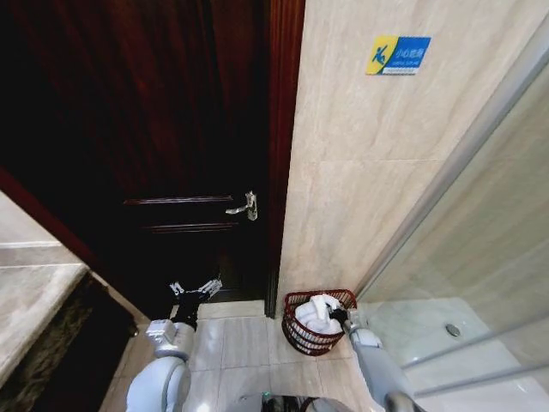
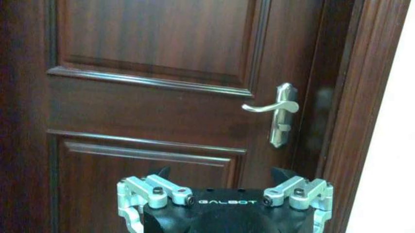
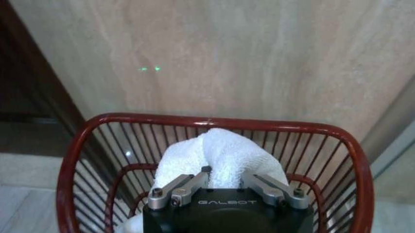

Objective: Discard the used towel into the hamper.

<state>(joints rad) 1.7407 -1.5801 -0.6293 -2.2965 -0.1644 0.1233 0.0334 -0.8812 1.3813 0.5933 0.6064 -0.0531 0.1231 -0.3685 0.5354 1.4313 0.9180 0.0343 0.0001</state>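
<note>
**Right gripper holds the towel inside the hamper**

In the head view the hamper [image 1: 310, 324] stands on the tiled floor [image 1: 232, 343] at lower centre-right of the frame, close against the beige wall [image 1: 360, 172] and just right of the dark door frame [image 1: 274, 283]. It is a red-brown wire basket with thin upright ribs. The white towel [image 1: 323, 312] sits bunched inside it, its top rising a little above the rim.

The right gripper [image 1: 337, 316] reaches in from the lower right of that frame, at the hamper's right rim and touching the towel. In the right wrist view, the gripper [image 3: 225, 178] is at lower centre, its fingers [image 3: 183, 187] drawn close and pinching a fold of the towel [image 3: 224, 153] between them. The towel bulges up past the fingers, inside the ring of the hamper [image 3: 214, 122], whose rim curves across the middle of the frame with the wall behind it.

The left gripper [image 1: 196, 289] hangs at lower left-centre of the head view, above the floor and before the dark wooden door [image 1: 171, 129], well apart from the hamper. In the left wrist view its fingers [image 2: 139, 194] are spread wide with nothing between them, the gripper [image 2: 224, 201] facing the door [image 2: 155, 87] below its metal handle [image 2: 279, 109].
</note>
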